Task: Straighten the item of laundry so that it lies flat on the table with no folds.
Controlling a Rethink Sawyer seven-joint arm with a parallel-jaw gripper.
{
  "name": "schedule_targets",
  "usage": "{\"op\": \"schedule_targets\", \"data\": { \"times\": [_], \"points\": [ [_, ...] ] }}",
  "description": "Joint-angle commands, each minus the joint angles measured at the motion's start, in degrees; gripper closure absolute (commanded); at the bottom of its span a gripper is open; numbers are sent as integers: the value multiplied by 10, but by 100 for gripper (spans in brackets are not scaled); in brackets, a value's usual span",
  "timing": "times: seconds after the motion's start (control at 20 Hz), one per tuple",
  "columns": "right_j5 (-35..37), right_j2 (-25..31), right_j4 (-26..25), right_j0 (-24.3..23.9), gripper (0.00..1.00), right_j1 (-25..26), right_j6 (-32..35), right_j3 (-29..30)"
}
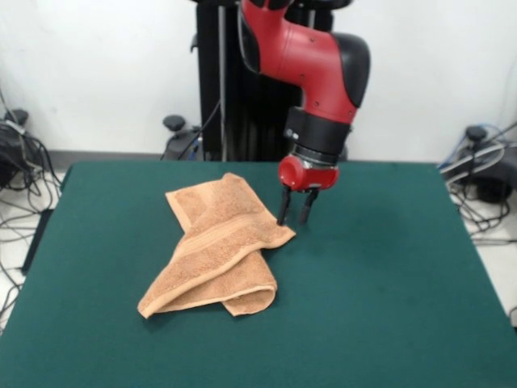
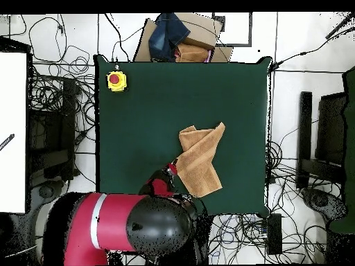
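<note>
Plainly unfinished: on the green surface [image 1: 388, 275], the towel [image 1: 214, 250] lies crumpled left of centre in the front view, folded over itself into a rough diagonal bundle, its lower corners doubled under and a pale woven band running across the top layer. At the towel's right corner, the tool [image 1: 295, 217] hangs with its two dark fingers apart, tips just above or at the cloth edge, clamped on nothing. Seen from overhead, a yellow box with a red button [image 2: 116, 81] sits at one corner of the surface. Every fold remains to be opened; flattening looks barely begun.
</note>
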Motion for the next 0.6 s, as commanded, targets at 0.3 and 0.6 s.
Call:
{"op": "schedule_targets", "data": {
  "times": [0.3, 0.6],
  "points": [
    [23, 12, 18, -11, 0, 32, 142, -44],
    [11, 7, 37, 6, 0, 40, 144, -42]
  ]
}}
